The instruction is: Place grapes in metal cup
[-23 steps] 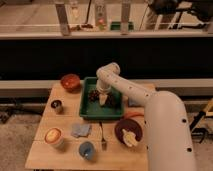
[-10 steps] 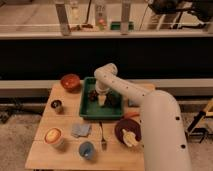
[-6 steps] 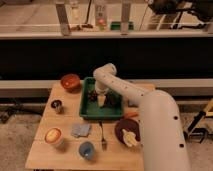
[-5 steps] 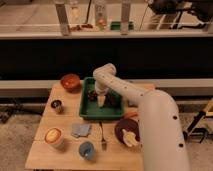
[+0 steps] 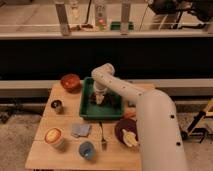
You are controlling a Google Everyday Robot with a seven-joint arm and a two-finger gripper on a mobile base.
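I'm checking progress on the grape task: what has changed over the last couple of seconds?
The arm swung slightly left; the gripper barely shifted, staying low in the green tray. Whether it took hold of anything cannot be told. The metal cup and blue cup stayed put.

The hand (image 5: 100, 98), down in the green tray (image 5: 85, 106), hides what lies beneath; the arm (image 5: 160, 130) is cut off below.

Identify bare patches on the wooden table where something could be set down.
Bare wood lies between the small steel cup and the green tray, and left of the blue cup. The gripper crowds the tray.
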